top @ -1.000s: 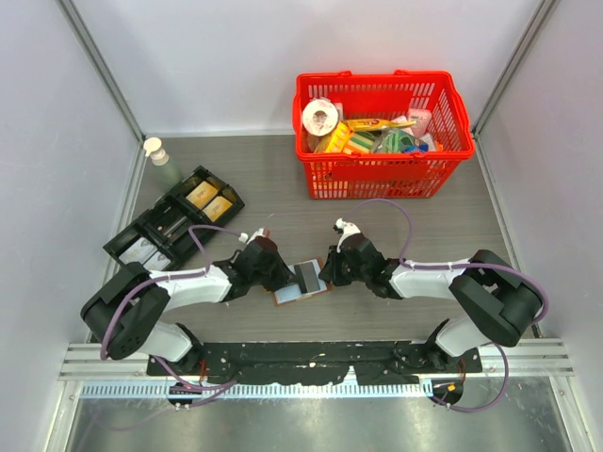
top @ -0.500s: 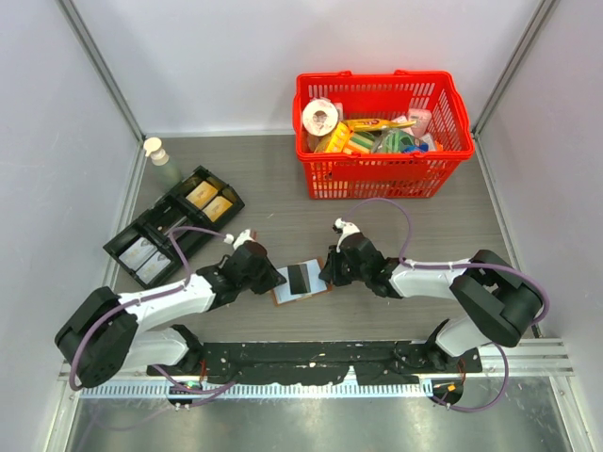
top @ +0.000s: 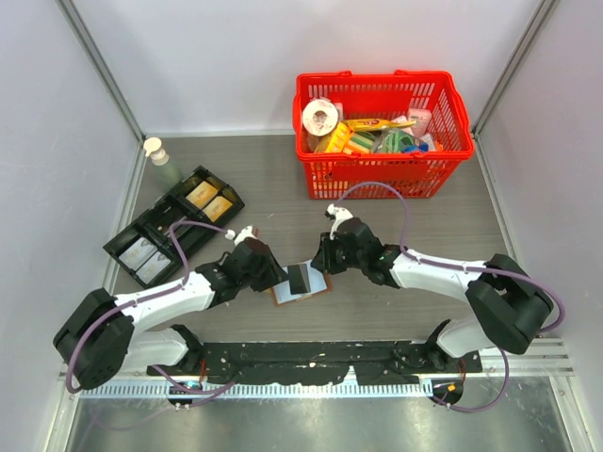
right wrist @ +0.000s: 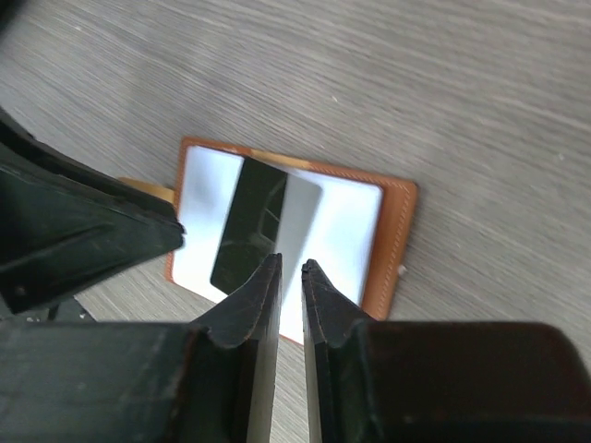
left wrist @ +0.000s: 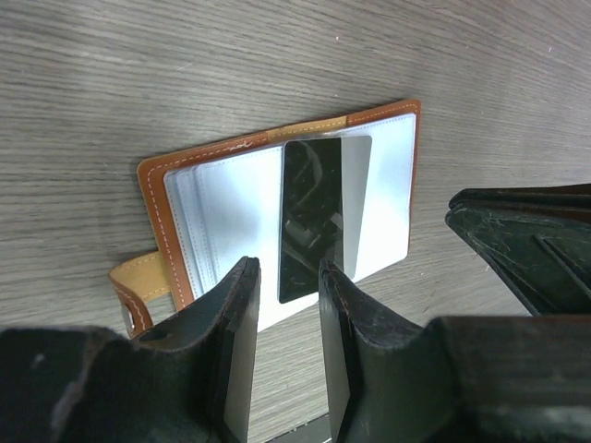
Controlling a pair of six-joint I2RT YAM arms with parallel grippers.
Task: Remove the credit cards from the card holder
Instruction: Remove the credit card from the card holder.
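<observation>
Card holder [left wrist: 222,203] open and flat on the grey surface [top: 396,311] between the two hands, pale inside up, a black card [left wrist: 309,217] lying across it. Left hand [left wrist: 284,277] parted a little, empty, over the card's near end. Right hand [right wrist: 290,268] narrowed to a slit, empty, above the holder. Likely trouble: holder sliding or folding shut if the card is pulled unpinned; glossy card slipping from a shallow pinch.

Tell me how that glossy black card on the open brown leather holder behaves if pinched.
The glossy black card looks thin and flat: probably stiff, light. Its reflective sheen suggests slippery faces. The open brown leather holder beneath looks light, so may drag along.
</observation>
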